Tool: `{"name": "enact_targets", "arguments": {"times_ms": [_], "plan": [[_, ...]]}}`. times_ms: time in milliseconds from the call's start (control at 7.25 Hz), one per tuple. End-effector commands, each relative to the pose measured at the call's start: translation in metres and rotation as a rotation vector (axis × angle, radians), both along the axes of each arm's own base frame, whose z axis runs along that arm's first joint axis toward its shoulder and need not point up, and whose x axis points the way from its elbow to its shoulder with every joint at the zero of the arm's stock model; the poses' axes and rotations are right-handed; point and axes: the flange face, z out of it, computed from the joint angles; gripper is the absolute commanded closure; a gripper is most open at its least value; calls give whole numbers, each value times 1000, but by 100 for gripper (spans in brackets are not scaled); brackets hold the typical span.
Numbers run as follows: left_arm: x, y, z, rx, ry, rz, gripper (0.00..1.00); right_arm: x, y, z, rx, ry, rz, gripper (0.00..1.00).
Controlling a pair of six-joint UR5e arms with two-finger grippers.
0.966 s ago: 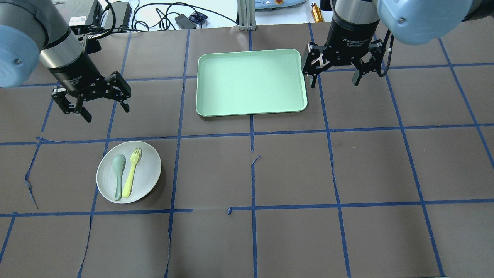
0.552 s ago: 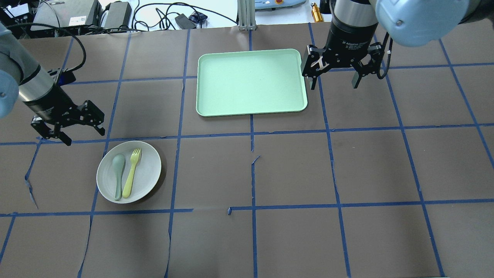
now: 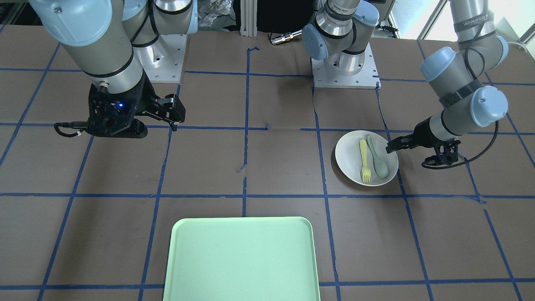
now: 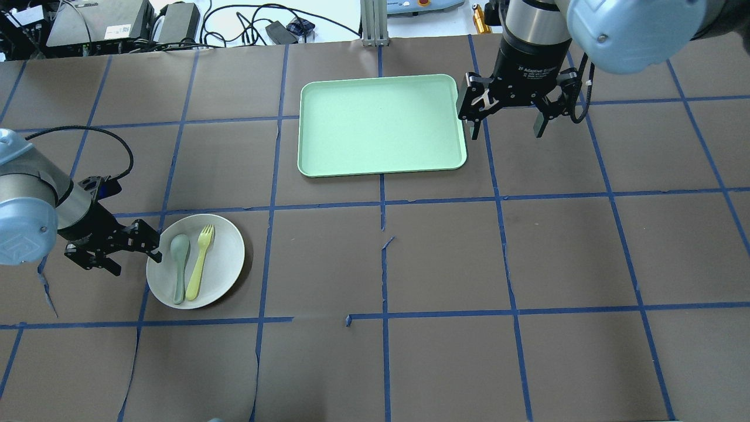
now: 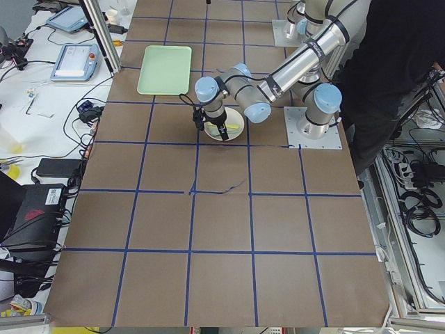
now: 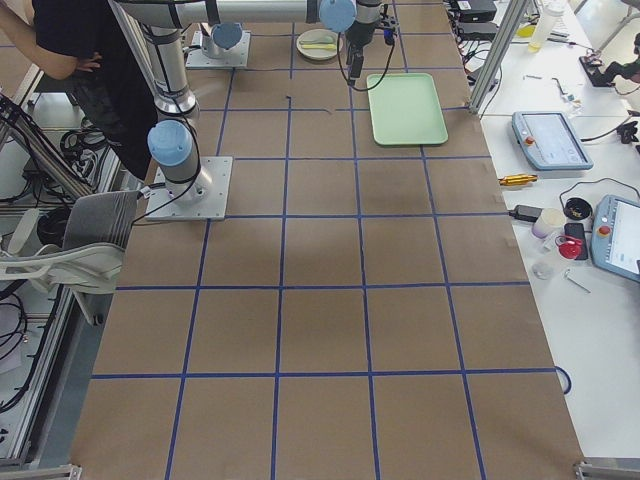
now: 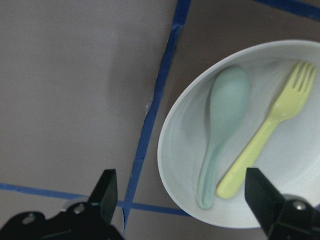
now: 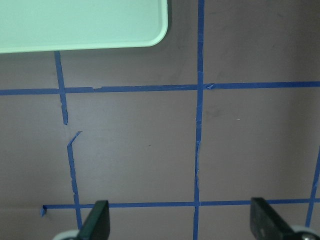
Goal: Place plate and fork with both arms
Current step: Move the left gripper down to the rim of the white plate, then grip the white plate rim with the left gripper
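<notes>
Two arms work this table, the left arm [image 4: 29,202] and the right arm [image 4: 630,23]. That makes two grippers as well, the left gripper [image 4: 137,265] and the right gripper [image 4: 505,135], each with two fingers, four fingers in all. At the near left of the table I count one round white plate [image 4: 225,258]. On it lie one pale-yellow fork [image 4: 200,261] and one grey-green spoon [image 4: 180,266], two utensils together. Farther off, towards the middle, lies one mint-green tray [image 4: 381,124]. Past the far edge sits one brass cylinder [image 4: 480,19]. Two square base plates [image 3: 171,62] are bolted down, one under each arm. One person in black [image 5: 396,76] stands beside them.
</notes>
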Motion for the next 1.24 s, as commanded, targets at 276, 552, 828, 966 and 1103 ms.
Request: {"name": "enact_targets", "arguments": {"times_ms": [276,552,828,966,1103], "plan": [[5,7,-28,41,34,-7,70,0,0,0,-1,0,0,0],[6,4,-25,35,29,-7,100,-1,0,0,-2,4,13,0],[11,-5,-16,6,18,-5,100,-1,0,0,-2,4,16,0],[17,-17,1,-20,3,-8,100,-1,-1,1,-5,4,14,0],[19,-29,17,-24,21,-8,100,-1,-1,1,-5,2,14,0]]}}
